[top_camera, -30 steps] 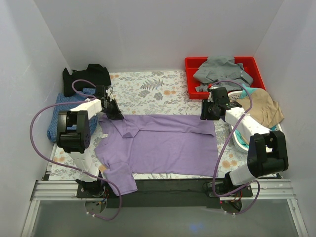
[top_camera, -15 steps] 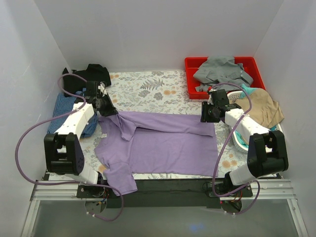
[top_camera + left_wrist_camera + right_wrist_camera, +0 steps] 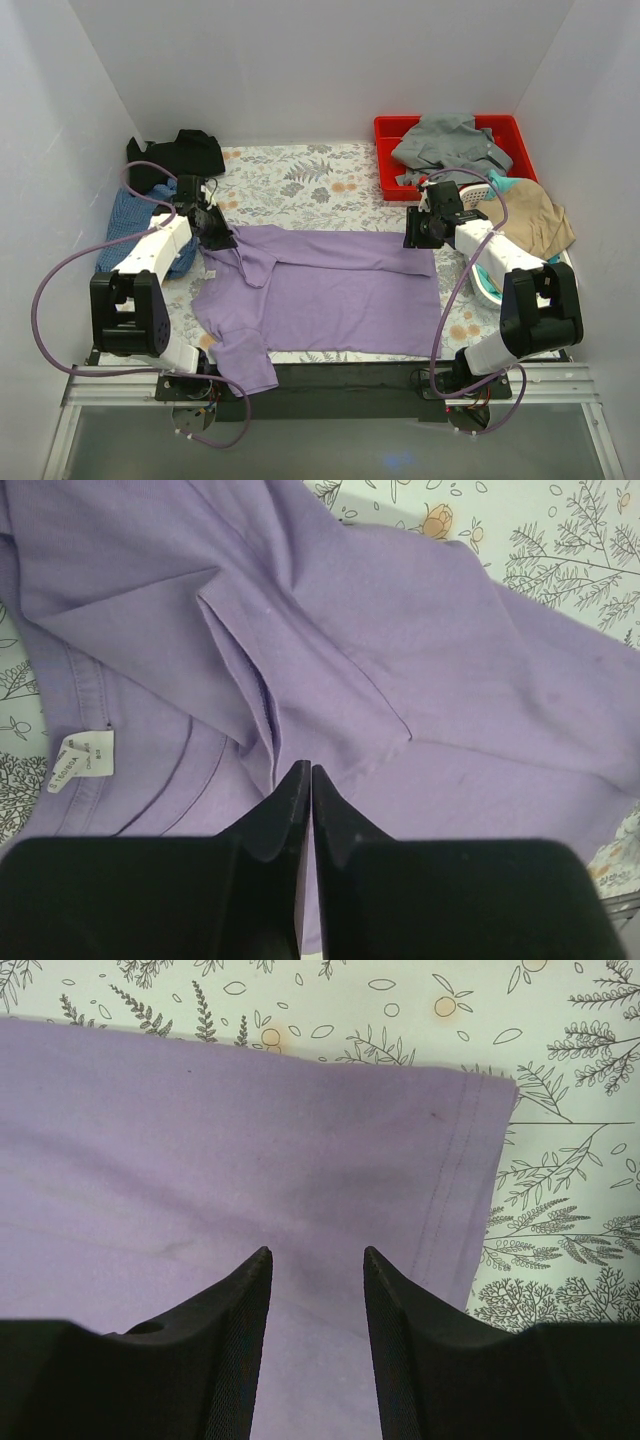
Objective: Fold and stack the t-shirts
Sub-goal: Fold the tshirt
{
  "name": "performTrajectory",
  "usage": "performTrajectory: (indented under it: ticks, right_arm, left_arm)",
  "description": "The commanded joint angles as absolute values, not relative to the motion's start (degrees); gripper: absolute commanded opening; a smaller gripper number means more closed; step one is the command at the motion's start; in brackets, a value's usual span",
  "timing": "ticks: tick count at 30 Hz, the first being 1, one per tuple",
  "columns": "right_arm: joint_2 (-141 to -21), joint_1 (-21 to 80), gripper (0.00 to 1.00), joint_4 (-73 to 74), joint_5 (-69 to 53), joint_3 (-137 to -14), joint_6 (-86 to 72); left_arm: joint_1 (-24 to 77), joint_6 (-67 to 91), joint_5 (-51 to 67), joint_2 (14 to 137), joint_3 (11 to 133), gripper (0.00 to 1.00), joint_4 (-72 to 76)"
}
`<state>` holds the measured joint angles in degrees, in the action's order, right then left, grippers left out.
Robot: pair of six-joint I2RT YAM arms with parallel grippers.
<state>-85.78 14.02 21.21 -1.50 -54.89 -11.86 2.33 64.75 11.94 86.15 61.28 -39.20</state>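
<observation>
**Lilac t-shirt spread flat; left fingers nearly closed at a fold, right fingers open over the hem**

Top view: The lilac t-shirt (image 3: pixel 330 290) lies spread across the middle of the flower-printed counter (image 3: pixel 300 180), with its neck to the left and its hem to the right. Its far sleeve is folded in over the body, and its near sleeve reaches the counter's near edge. The left fingers (image 3: pixel 222 238) sit low at the shirt's far-left corner. The right fingers (image 3: pixel 416 232) are at its far-right corner. The black t-shirt (image 3: pixel 185 152) is bunched in the far-left corner of the counter. The blue checked t-shirt (image 3: pixel 120 215) lies crumpled just in front of it, beside the left arm. A red bin (image 3: pixel 383 128) at the far right holds a grey garment (image 3: pixel 445 140), and a tan cloth (image 3: pixel 535 222) lies near it.

Left wrist view: The left fingers (image 3: pixel 298 785) are nearly closed, with a narrow gap between them. Their tips are at a raised fold of the lilac t-shirt (image 3: pixel 420 650). Whether a thin edge of cloth is caught between them cannot be told. A white neck label (image 3: pixel 82 760) shows inside the collar at the left, and the counter (image 3: pixel 560 540) shows at the top right.

Right wrist view: The right fingers (image 3: pixel 256 1270) stand apart with nothing between them. They hang over the lilac t-shirt (image 3: pixel 200 1140), just beside its stitched hem (image 3: pixel 455 1180). The shirt's corner lies flat on the counter (image 3: pixel 300 1000).
</observation>
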Motion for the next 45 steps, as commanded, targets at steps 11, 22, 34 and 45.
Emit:
performTrajectory:
  ticks: [11,22,34,45]
  right_arm:
    - [-87.19,14.41,0.48,19.34,-3.51,-55.02,-11.60]
    - [-87.80,14.33,0.47,18.81,-4.74,-54.14,-11.78]
    - [-87.63,14.41,0.47,18.54,-5.36,-53.79,-11.78]
    - [-86.84,14.41,0.47,18.28,-6.50,-52.38,-11.51]
  left_arm:
    - [2.29,64.51,8.79,92.45,63.28,0.38,-36.83]
    - [2.29,65.74,7.03,95.09,63.10,0.38,-34.19]
    - [2.29,66.18,7.56,93.70,62.14,0.00,-34.44]
    - [2.64,69.78,7.56,79.90,55.03,0.00,-43.94]
